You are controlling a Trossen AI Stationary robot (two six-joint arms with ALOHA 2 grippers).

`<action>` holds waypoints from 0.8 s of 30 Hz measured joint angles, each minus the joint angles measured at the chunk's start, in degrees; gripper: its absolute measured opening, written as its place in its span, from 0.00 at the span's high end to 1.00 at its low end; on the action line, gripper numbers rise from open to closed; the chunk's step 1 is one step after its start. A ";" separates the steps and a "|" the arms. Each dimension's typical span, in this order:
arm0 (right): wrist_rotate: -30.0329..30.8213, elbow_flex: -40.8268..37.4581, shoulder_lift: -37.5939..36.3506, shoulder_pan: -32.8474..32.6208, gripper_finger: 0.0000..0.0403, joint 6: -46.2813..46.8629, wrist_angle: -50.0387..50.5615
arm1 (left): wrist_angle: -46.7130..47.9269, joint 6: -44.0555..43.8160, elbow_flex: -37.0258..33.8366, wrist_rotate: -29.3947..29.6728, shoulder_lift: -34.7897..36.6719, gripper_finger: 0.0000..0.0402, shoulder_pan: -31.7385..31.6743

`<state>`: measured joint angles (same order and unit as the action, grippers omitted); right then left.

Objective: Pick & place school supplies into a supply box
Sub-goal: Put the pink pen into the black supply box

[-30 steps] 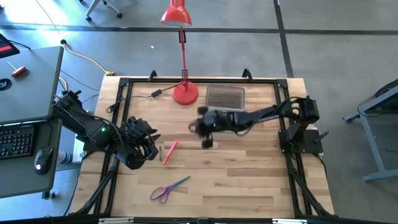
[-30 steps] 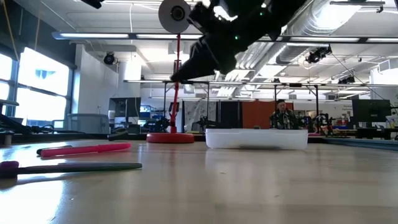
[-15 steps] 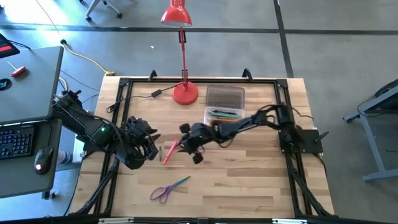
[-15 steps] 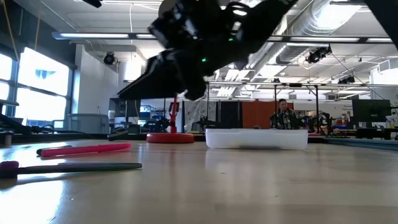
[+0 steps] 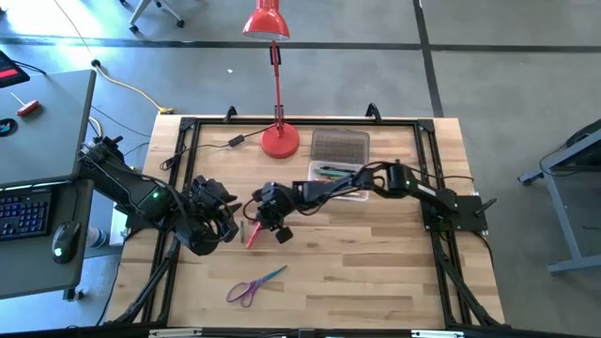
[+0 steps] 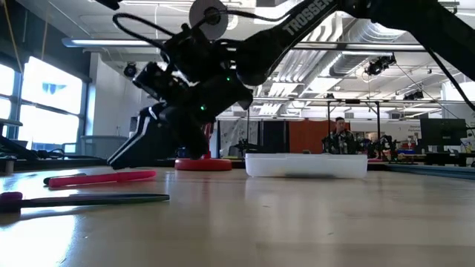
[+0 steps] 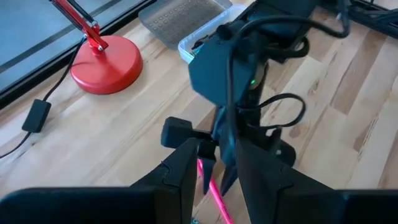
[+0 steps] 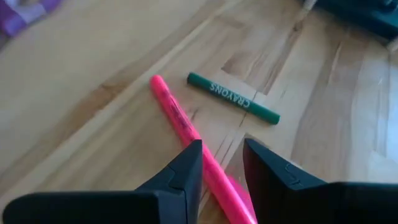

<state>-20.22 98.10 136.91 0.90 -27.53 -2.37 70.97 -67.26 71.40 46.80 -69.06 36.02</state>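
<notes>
A pink pen [image 8: 180, 121] lies flat on the wood with a green crayon [image 8: 233, 98] beside it; both also show in the high view, the pen [image 5: 255, 228] and the crayon [image 5: 240, 228]. My right gripper [image 8: 222, 144] is open, reaching far left and slanting down, with one finger on each side of the pen; I cannot tell whether they touch it. In the low view my right gripper [image 6: 122, 159] sits just above the pen [image 6: 100, 178]. The clear supply box [image 5: 336, 172] holds several pens, with its grey lid [image 5: 340, 145] behind it. Purple-handled scissors [image 5: 254, 284] lie near the front. My left gripper [image 5: 225, 218] waits open at the left.
The red lamp base [image 5: 280, 141] stands left of the box, its pole leaning past the far edge, its cord [image 5: 235, 141] running left. A black rail [image 5: 300, 120] frames the table. Bare wood [image 5: 376, 263] lies right of the scissors. A person [image 6: 338, 137] stands far behind.
My right gripper has swung from beside the supply box toward the table's left edge, stretching the arm out, and has come down low over the pink pen, fingers tipped down toward it. The pen, crayon and scissors have stayed where they were.
</notes>
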 joint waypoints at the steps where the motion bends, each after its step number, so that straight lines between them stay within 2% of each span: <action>1: -0.22 0.04 0.28 0.27 0.77 -0.17 0.14 | -0.01 0.01 0.00 -0.12 0.00 0.65 -0.01; 6: -3.95 -1.58 0.60 1.46 0.77 -2.29 0.48 | 0.35 0.03 0.00 -0.21 0.00 0.65 -0.01; 10: -4.21 -3.27 0.49 1.90 0.77 -3.21 0.28 | 0.86 0.00 0.00 -0.20 0.00 0.65 -0.01; 14: -1.67 -4.90 0.24 2.07 0.78 -4.70 0.20 | 1.11 -0.03 0.00 -0.16 0.00 0.65 -0.01; 20: 7.72 -6.86 0.08 1.65 0.88 -5.46 0.40 | 1.11 -0.42 0.00 -0.15 0.00 0.65 -0.01; 24: 6.75 -6.90 0.18 1.82 0.94 -2.51 1.83 | 1.08 -0.51 0.00 -0.18 0.00 0.65 -0.01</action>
<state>-13.47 91.20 137.09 2.72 -30.04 -0.54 72.05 -67.77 71.40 46.62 -69.06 36.01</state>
